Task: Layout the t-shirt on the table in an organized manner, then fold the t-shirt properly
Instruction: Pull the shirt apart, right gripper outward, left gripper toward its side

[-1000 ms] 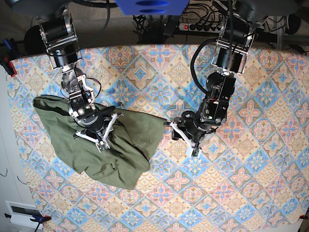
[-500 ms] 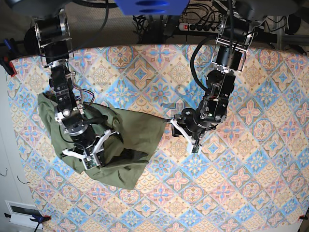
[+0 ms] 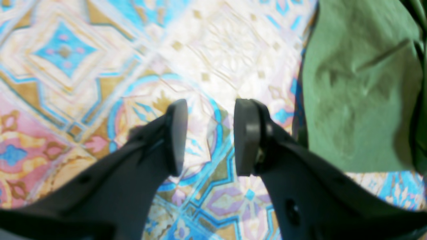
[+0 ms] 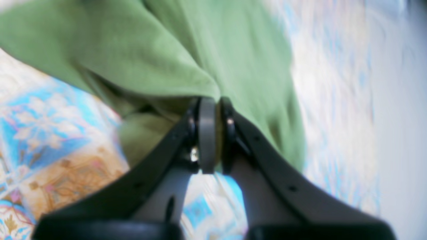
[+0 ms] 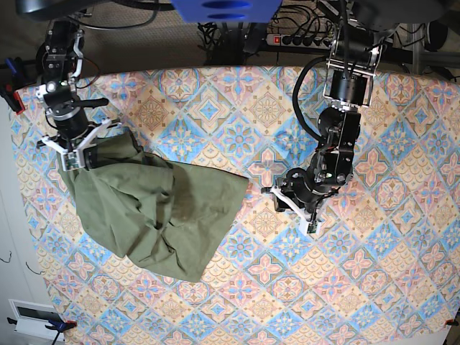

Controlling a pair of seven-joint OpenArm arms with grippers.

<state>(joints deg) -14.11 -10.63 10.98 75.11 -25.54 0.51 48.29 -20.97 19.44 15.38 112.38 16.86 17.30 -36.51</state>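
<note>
The olive-green t-shirt (image 5: 158, 208) lies crumpled on the left part of the patterned table (image 5: 215, 108). My right gripper (image 5: 74, 154) is at the shirt's far left end, shut on a fold of its fabric. The right wrist view shows the jaws pressed together on the green cloth (image 4: 186, 60) at the gripper (image 4: 213, 103). My left gripper (image 5: 287, 210) hovers over bare table just right of the shirt's right corner. In the left wrist view that gripper (image 3: 208, 133) stands open and empty, with the t-shirt (image 3: 357, 83) off to its right.
Cables and a power strip (image 5: 295, 39) lie beyond the table's far edge. A red clamp (image 5: 14, 97) grips the left edge. A white box (image 5: 32, 313) sits off the table at the lower left. Patterned cloth spreads wide to the right and front.
My right gripper has shut on the shirt and moved to the far left, dragging that end of the fabric with it. The left gripper has shifted slightly right, away from the shirt's corner.
</note>
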